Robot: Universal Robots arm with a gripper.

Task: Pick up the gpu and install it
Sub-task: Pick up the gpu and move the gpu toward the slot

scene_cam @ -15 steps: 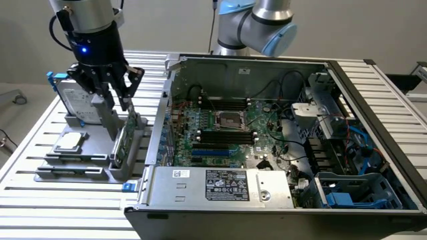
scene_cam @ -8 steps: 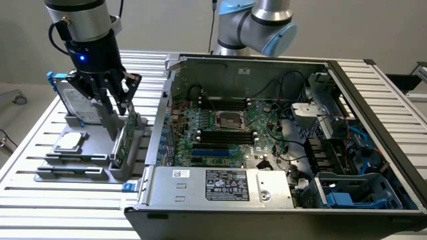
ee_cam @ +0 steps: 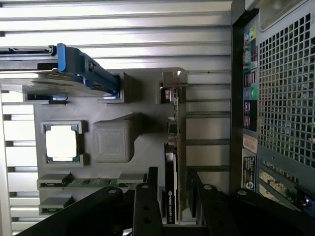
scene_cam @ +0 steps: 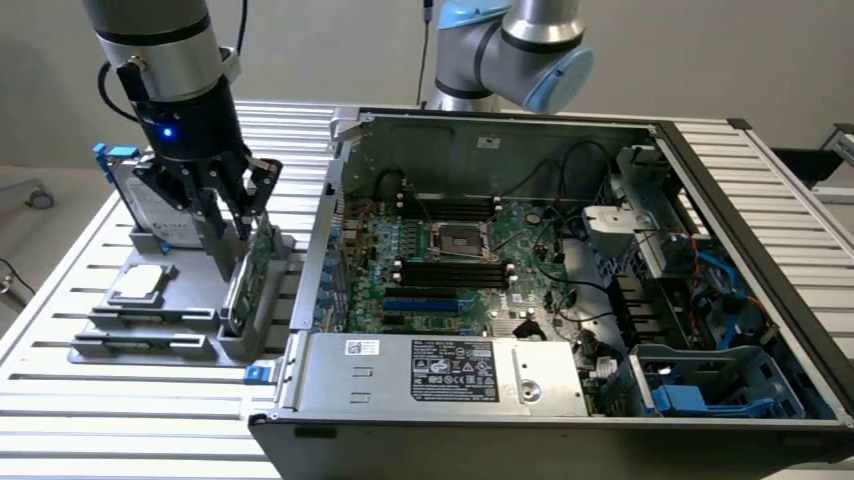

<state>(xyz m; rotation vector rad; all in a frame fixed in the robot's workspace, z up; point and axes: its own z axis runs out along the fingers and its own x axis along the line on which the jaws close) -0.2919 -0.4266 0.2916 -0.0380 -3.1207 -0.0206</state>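
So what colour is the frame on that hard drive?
Blue; the frame shows best in the wrist view.

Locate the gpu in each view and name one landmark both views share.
Exterior view: the gpu stands on edge in the grey holder, at the exterior view's left, under the gripper.
Wrist view: the gpu runs edge-on along the holder's side nearest the computer case, one end between the open fingers of the gripper.
Shared landmark: the square silver processor chip in the holder.

Gpu [scene_cam: 251, 285] on edge in holder tray [scene_cam: 147, 337], gripper [scene_cam: 238, 255] astride it, computer case [scene_cam: 507, 125] just beside at the exterior view's right, processor chip [scene_cam: 140, 285] at its left, hard drive [scene_cam: 134, 195] behind.
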